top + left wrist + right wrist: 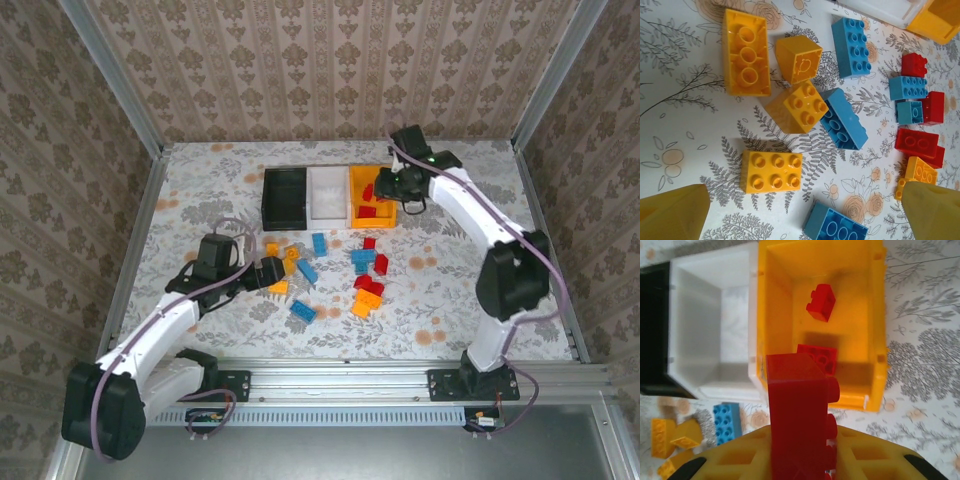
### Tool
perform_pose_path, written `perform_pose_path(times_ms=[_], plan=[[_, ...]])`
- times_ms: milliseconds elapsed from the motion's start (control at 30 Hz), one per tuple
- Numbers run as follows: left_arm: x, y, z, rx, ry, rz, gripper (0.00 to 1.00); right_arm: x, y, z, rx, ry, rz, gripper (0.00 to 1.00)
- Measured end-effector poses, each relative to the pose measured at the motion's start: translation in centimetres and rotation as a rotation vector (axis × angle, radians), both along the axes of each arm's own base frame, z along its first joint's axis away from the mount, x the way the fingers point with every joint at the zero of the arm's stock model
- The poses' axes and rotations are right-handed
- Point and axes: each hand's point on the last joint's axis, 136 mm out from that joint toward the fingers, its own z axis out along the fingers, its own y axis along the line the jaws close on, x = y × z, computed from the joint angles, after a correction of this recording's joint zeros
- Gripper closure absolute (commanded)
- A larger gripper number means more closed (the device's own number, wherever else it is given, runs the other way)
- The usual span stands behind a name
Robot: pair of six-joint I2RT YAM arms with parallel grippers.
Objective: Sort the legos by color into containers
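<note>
Legos: most were seen scattered in the middle of the top view on the flowered table, below the row of bins, with red, blue and yellow mixed together.
Bins: a black bin, a white bin and an orange bin were found joined in a row at the upper centre of the top view.
Sorted so far: two red bricks were seen lying inside the orange bin.
Right gripper: it was closed on a red brick, gripped at the lower centre of the right wrist view, studs turned to the right, above the inside of the orange bin.
Left gripper: its jaws were spread fully and nothing was gripped. Its fingers were seen in the lower corners of the left wrist view, with a yellow brick lying studs-up just above the gap.
Step in hand: the dropping of the red brick into the orange bin, as judged from the pose.
Done well: the brick should be kept over the floor of the bin and lowered before the jaws are parted.
Risk: if released over the rim, the brick could be tipped back onto the table or into the white bin.
</note>
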Motion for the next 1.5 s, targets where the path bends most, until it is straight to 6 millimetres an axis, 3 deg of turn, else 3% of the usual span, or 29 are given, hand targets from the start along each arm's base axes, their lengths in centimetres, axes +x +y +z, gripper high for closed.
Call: perform_pose_path(times_ms=[200, 400, 833, 967, 1067, 1167, 1267, 1367, 1500], plan=[[0.1, 1.2, 0.7, 0.002, -0.037, 0.04, 0.0, 3.1, 1.6, -5.0, -0.05, 0.074, 0.024, 0.69], [-0.7, 1.7, 0.8, 0.003, -0.081, 0.047, 0.0, 3.5, 2.0, -7.6, -0.073, 0.121, 0.041, 0.61], [-1.1, 2.8, 1.1, 0.011, -0.171, 0.089, 0.0, 3.5, 2.0, -7.6, -0.075, 0.123, 0.042, 0.43], [-1.0, 3.2, 1.3, 0.019, -0.193, 0.103, 0.0, 3.0, 1.8, -5.3, -0.062, 0.085, 0.042, 0.36], [-0.8, 3.8, 1.7, 0.027, -0.211, 0.136, 0.0, 1.5, 1.3, -2.0, -0.045, 0.033, 0.041, 0.34], [-0.7, 4.3, 2.0, 0.012, -0.209, 0.176, 0.0, -1.6, 0.2, 1.6, -0.028, -0.024, 0.039, 0.32], [-0.5, 4.6, 1.9, -0.007, -0.191, 0.207, 0.0, -5.0, -1.1, 2.9, -0.026, -0.045, 0.034, 0.31], [-0.4, 4.6, 1.8, -0.027, -0.172, 0.218, 0.0, -8.8, -2.4, 0.9, -0.039, 0.004, 0.022, 0.3], [-0.1, 4.4, 1.3, -0.051, -0.134, 0.224, 0.0, -13.3, -3.2, -3.9, -0.061, 0.125, 0.006, 0.3]])
